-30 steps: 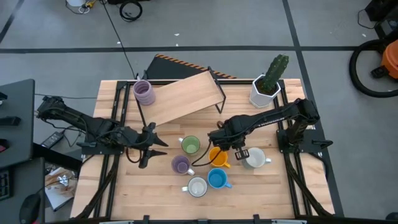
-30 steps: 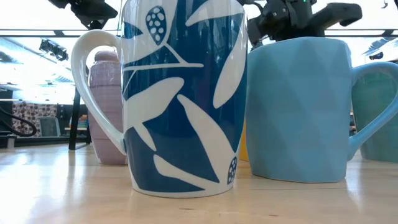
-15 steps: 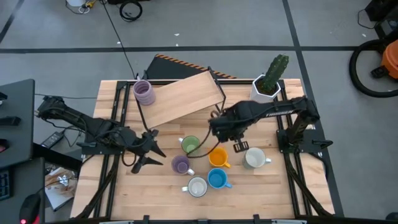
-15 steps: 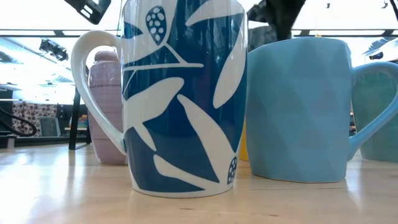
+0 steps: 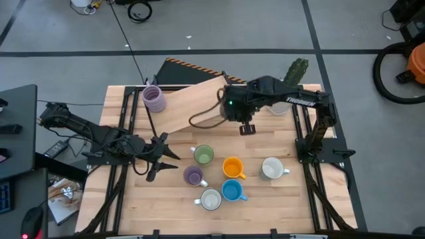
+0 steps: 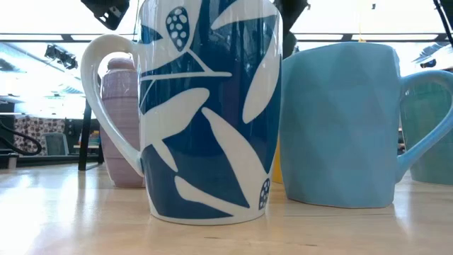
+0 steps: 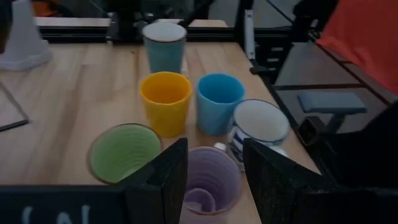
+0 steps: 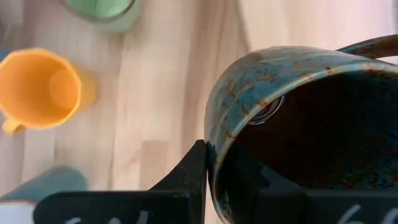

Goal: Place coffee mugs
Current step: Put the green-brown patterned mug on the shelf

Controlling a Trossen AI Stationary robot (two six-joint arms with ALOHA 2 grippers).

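Note:
My right gripper [image 5: 229, 113] is shut on the dark brown mug [image 5: 204, 117], which it holds in the air above the tilted wooden board [image 5: 192, 99]. A purple mug [image 5: 154, 98] stands at the board's far left corner. On the table stand the green [image 5: 204, 155], orange [image 5: 232, 166], purple [image 5: 192, 175], blue-patterned white [image 5: 210, 198], blue [image 5: 232, 191] and pale [image 5: 271, 168] mugs. My left gripper [image 5: 159, 157] is open, just left of the lower purple mug [image 7: 208, 180], which shows between its fingers, untouched. My right gripper pinches the dark brown mug by its speckled rim [image 8: 211, 149], one finger [image 8: 239, 183] inside the mug and the other finger [image 8: 186, 177] outside its wall. The mug is lifted clear of the table and hangs above the board.
The white cactus pot [image 5: 289, 85] stands at the far right corner, partly behind my right arm. In the low view the patterned mug [image 6: 205, 106] and blue mug [image 6: 340, 120] fill the foreground. Bare tabletop lies along the near edge and on the right side.
My right gripper, shut on the dark brown mug throughout, has risen from beside the orange mug and carried it toward the table's far edge, so it now hangs over the wooden board. The other mugs have stayed put.

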